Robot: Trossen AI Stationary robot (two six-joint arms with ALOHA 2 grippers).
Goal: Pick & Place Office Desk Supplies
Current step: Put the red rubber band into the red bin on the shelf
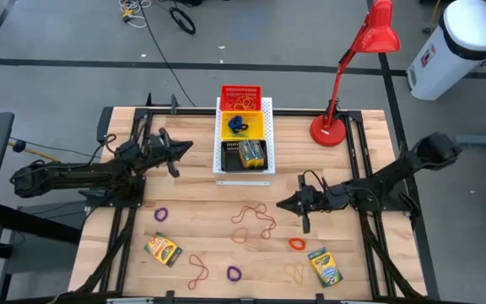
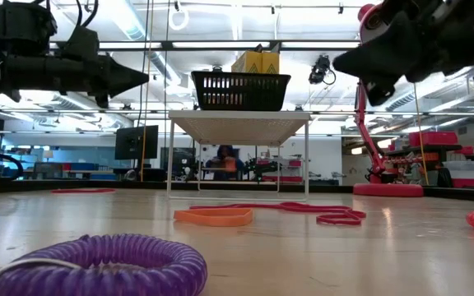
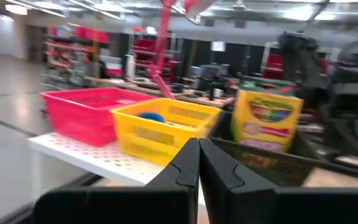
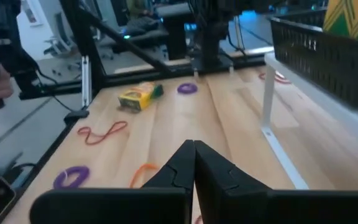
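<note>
My left gripper (image 1: 186, 149) hovers shut and empty just left of the baskets, pointing at them. My right gripper (image 1: 282, 203) is also shut and empty, above the table's middle right, pointing left. Flat on the wood lie two crayon boxes (image 1: 164, 249) (image 1: 326, 267), reddish-brown rubber bands (image 1: 256, 221) (image 1: 197, 270), purple loops (image 1: 160, 214) (image 1: 234, 273) and an orange loop (image 1: 297, 244). Two more crayon boxes stand in the black basket (image 1: 243, 157). A blue loop (image 1: 237, 127) lies in the yellow basket (image 1: 241, 125).
A red basket (image 1: 240, 95), the yellow one and the black one stand in a row on a white perforated board (image 1: 267, 107) raised on legs at the table's far middle. A red desk lamp (image 1: 344, 84) stands at the far right. The board's near end lies between the grippers.
</note>
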